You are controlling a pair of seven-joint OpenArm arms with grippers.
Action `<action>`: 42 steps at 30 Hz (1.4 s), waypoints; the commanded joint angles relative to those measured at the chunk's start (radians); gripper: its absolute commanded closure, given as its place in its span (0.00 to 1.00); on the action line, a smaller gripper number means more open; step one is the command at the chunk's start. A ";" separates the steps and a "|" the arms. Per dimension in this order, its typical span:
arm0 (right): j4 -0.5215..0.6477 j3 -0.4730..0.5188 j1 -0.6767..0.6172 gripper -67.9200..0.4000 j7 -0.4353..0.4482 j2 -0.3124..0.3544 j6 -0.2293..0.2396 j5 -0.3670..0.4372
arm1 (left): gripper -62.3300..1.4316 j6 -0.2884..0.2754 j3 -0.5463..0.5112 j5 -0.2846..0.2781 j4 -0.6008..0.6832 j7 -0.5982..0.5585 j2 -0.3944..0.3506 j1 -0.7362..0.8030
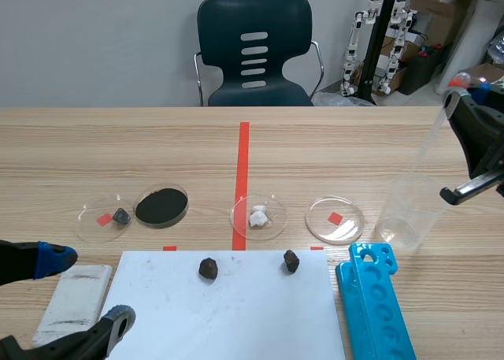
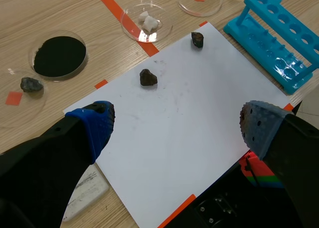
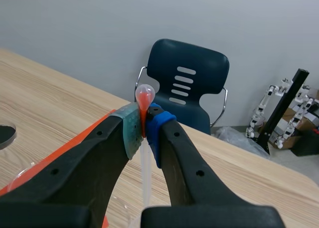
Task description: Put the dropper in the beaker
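Note:
A glass dropper [image 1: 431, 139] with a reddish bulb [image 3: 144, 95] hangs tilted in my right gripper [image 1: 459, 92], which is shut on it just below the bulb. In the right wrist view the stem [image 3: 146, 173] runs down between the pads of that gripper [image 3: 144, 124]. The stem's lower end is at the mouth of a clear beaker [image 1: 409, 212] standing on the right of the table; I cannot tell whether the tip is inside. My left gripper [image 1: 83, 291] is open low at the near left, over the white paper [image 2: 177, 123], holding nothing.
A white sheet [image 1: 228, 305] carries two dark stones [image 1: 209, 268] [image 1: 291, 260]. Behind it stand several petri dishes [image 1: 335, 218], one with black powder [image 1: 161, 206]. A blue tube rack [image 1: 374, 301] lies beside the beaker, a white block [image 1: 75, 293] at the near left, a chair [image 1: 256, 53] beyond the table.

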 commanded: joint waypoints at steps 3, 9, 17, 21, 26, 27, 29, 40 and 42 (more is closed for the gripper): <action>-0.017 0.013 0.016 0.98 0.015 0.008 -0.001 0.014 | 0.15 -0.002 -0.002 -0.014 0.027 -0.014 0.005 0.008; -0.077 0.009 0.035 0.98 0.015 0.008 -0.004 0.013 | 0.15 -0.002 -0.002 -0.014 0.027 -0.014 0.005 0.008; -0.163 -0.007 0.079 0.98 0.014 0.008 -0.006 0.003 | 0.15 -0.002 -0.002 -0.014 0.027 -0.014 0.005 0.008; -0.217 -0.048 0.108 0.98 0.015 0.008 -0.026 -0.020 | 0.15 -0.002 -0.002 -0.014 0.027 -0.014 0.005 0.008; -0.286 -0.089 0.145 0.98 0.010 0.008 -0.087 -0.025 | 0.15 -0.002 -0.002 -0.014 0.027 -0.014 0.005 0.008; -0.299 -0.095 0.152 0.98 0.009 0.008 -0.093 -0.032 | 0.15 -0.002 -0.002 -0.014 0.027 -0.014 0.005 0.008; -0.323 -0.108 0.168 0.98 0.000 0.008 -0.102 -0.048 | 0.15 -0.002 -0.002 -0.014 0.027 -0.014 0.005 0.008; -0.375 -0.119 0.213 0.92 -0.069 0.008 -0.102 -0.069 | 0.15 -0.002 -0.002 -0.014 0.027 -0.014 0.005 0.008; -0.376 -0.119 0.214 0.83 -0.069 0.008 -0.102 -0.069 | 0.15 -0.002 -0.002 -0.014 0.027 -0.014 0.005 0.008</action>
